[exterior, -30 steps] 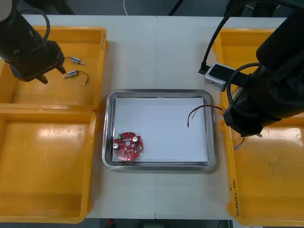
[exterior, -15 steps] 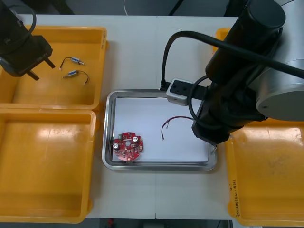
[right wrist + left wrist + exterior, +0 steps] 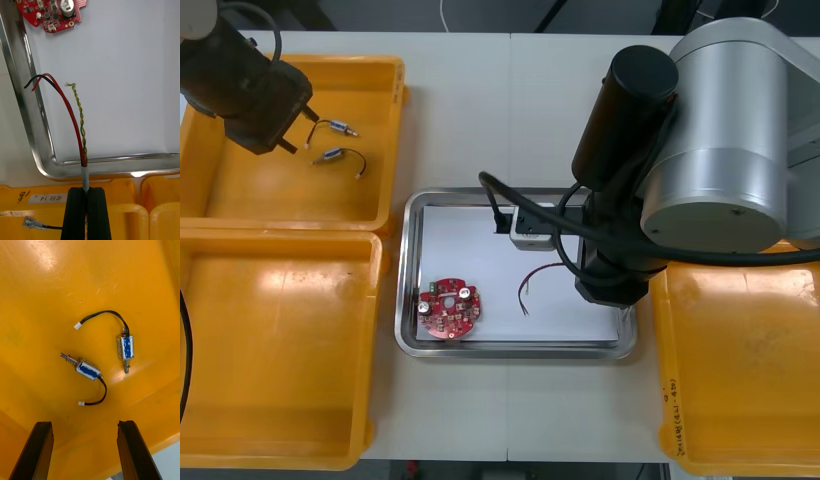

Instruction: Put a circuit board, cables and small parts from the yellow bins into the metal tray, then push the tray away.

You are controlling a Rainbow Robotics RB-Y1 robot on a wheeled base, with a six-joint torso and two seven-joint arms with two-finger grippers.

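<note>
Cable [image 3: 525, 280]: red, black and twisted strands; thin, limp, light; best taken by its sleeved end.
Front view: loose end over the metal tray [image 3: 408, 262] at centre frame, right of the circuit board [image 3: 448, 308].
Right wrist view: right claw [image 3: 87, 192] pinched narrow on the cable's grey sleeve, strands reaching out over the tray.
Left wrist view: left claw [image 3: 84, 423] wide, above two small metal parts [image 3: 88, 369] in a yellow bin [image 3: 45, 285].

board [image 3: 448, 310] in tray [image 3: 408, 270] | cable [image 3: 536, 272] right of it | small metal parts [image 3: 330, 154]: far-left bin [image 3: 250, 190]
</note>
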